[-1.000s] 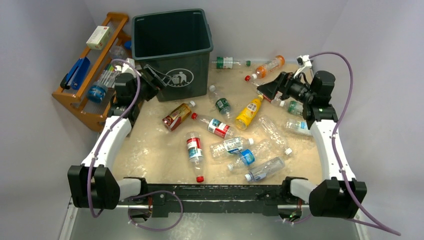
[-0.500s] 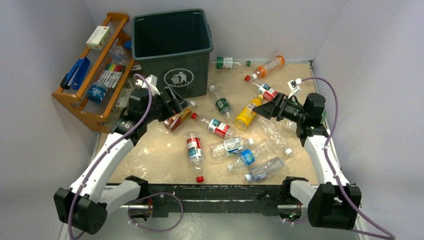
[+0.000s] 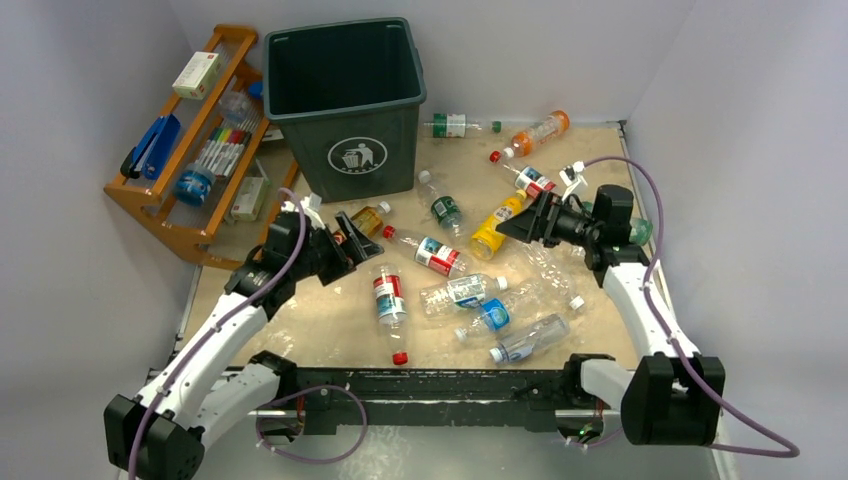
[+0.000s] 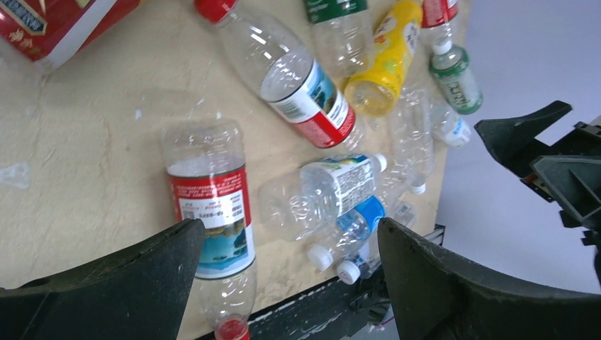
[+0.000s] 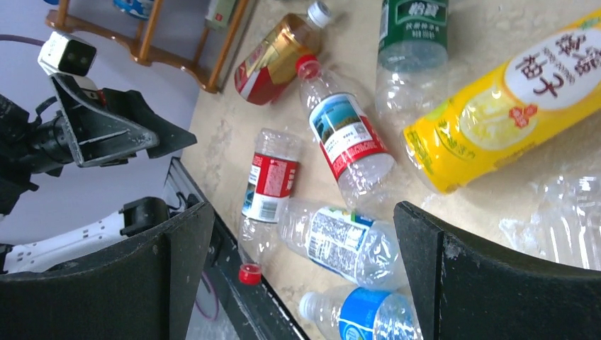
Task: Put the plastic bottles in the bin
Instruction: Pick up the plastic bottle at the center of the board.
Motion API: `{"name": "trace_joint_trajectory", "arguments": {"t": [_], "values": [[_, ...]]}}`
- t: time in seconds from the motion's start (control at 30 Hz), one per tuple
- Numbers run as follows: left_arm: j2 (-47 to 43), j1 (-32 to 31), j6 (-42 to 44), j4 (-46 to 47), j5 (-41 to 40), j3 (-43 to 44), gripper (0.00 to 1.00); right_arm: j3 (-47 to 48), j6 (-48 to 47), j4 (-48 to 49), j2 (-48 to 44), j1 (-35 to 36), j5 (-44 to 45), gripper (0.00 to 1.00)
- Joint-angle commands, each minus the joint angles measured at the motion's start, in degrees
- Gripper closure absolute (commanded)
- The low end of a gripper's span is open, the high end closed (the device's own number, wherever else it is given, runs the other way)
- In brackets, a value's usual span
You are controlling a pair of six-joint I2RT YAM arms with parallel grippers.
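Mottled beige tabletop (image 3: 310,310) | crumpled clear plastic bottles (image 3: 465,292) strewn | both jaws wide, seemingly empty

Dk green bin (image 3: 395,140) w/ white trash symbol on front. Mottled beige tabletop (image 3: 300,320). Clear red-label bottle (image 3: 389,297) w/ red cap; clear blue-label bottle (image 3: 494,314); yellow bottle (image 3: 497,226); orange bottle (image 3: 538,131) w/ white cap. Orange-brown wooden rack (image 3: 150,212).
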Motion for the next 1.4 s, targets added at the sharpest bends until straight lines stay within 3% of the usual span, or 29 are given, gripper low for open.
{"name": "trace_joint_trajectory", "arguments": {"t": [0.0,0.17,0.27,0.4,0.53,0.7,0.9,1.23,1.37], "values": [[-0.9,-2.3,0.1,-5.6,-5.0,2.0,0.07,1.1,-5.8,-5.6,-4.1,1.2,4.9,0.00],[0.2,-7.5,-0.3,-9.6,-12.8,1.8,0.07,4.8,-10.8,-14.2,-6.6,6.2,17.1,0.00],[2.7,-15.3,-1.8,-10.7,-21.3,2.0,0.07,4.7,-11.5,-15.4,-7.0,8.4,21.3,0.00],[8.1,-27.4,-5.6,-12.7,-34.1,3.7,0.08,3.0,-11.7,-14.5,-7.1,8.8,22.0,0.00],[15.7,-32.9,-8.6,-15.9,-44.0,5.9,0.07,1.9,-12.0,-13.8,-6.9,8.8,21.4,0.00],[21.6,-33.7,-9.2,-13.7,-46.5,6.0,0.10,0.8,-12.0,-12.8,-6.9,8.8,20.6,0.00],[28.5,-33.8,-7.8,-10.6,-46.1,7.5,0.20,-0.4,-11.5,-11.6,-6.7,8.8,20.2,0.01],[28.7,-33.8,-6.5,-9.7,-46.0,8.9,0.57,-0.6,-11.9,-11.5,-6.4,8.8,19.9,0.02],[27.5,-33.8,-6.3,-11.0,-46.6,10.1,0.63,-1.1,-12.0,-11.0,-6.0,8.8,19.5,0.04]]}}
